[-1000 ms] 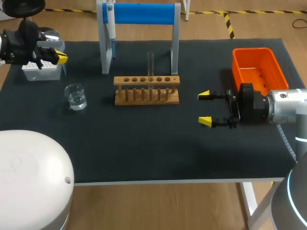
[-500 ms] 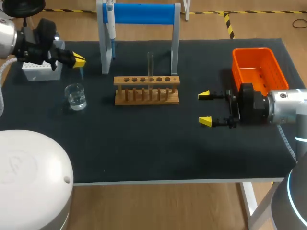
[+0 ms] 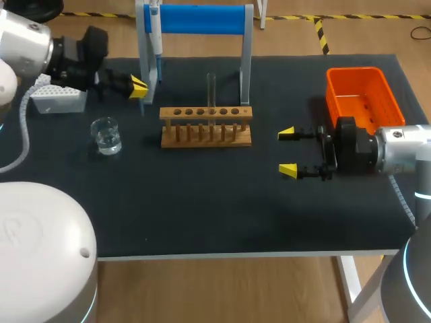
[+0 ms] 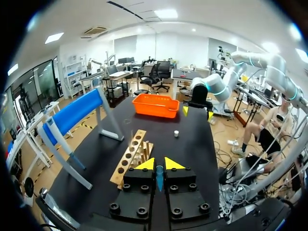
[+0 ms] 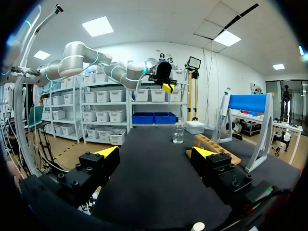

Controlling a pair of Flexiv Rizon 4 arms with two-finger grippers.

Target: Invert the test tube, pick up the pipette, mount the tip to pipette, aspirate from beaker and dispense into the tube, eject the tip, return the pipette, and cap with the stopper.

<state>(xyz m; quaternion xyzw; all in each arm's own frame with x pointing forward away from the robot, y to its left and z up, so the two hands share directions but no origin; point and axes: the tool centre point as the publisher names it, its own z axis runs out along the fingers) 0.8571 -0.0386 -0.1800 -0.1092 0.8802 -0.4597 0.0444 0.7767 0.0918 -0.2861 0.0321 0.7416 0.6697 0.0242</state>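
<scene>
**Left gripper at the pipette stand, right gripper parked wide open.**
My left gripper is just beside the stand, I judge on its way toward the wooden rack. Its fingers are pinched on a slim blue piece that I cannot identify. The test tube stands upright in the wooden rack, with the beaker nearby. The white stopper lies near my right gripper, which holds nothing and is kept out of the way. I can read no label or print.
</scene>
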